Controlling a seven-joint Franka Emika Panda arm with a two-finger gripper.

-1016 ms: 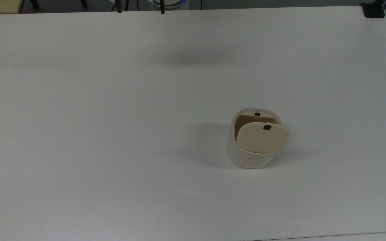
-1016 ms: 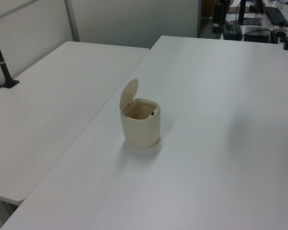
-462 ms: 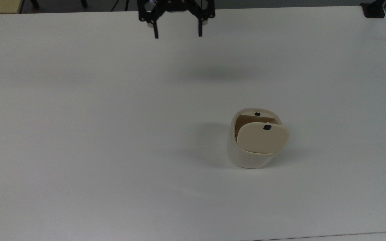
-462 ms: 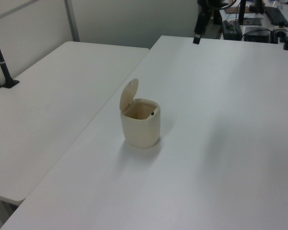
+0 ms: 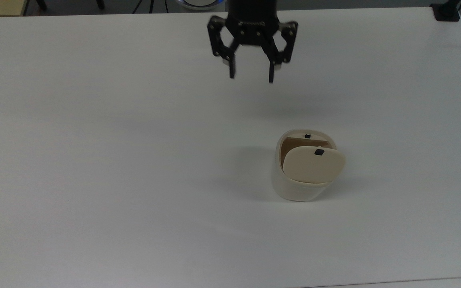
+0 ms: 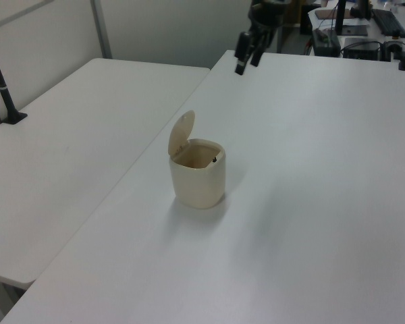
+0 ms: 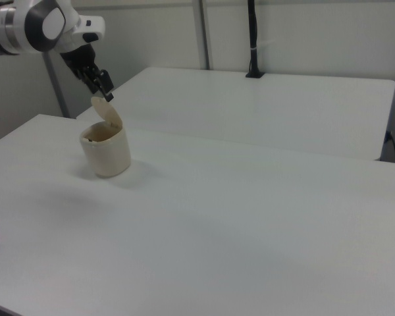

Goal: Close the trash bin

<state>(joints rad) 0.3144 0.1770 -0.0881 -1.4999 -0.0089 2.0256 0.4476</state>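
We are over a plain white table (image 5: pixel 94 160) with a second table beside it, and the trash bin (image 5: pixel 300 186) stands right of centre in the top view, its lid (image 5: pixel 313 165) hinged up. To close it well, we should come in behind the raised lid and press it down toward the rim without tipping the light bin. Our gripper (image 5: pixel 251 75) hangs well apart from it, fingers spread, holding nothing.

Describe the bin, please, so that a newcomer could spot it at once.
On the white table, toward the top view's right, stands the bin, a small cream tub. Its beige lid is hinged up, showing a brown inside; nothing else rests nearby.
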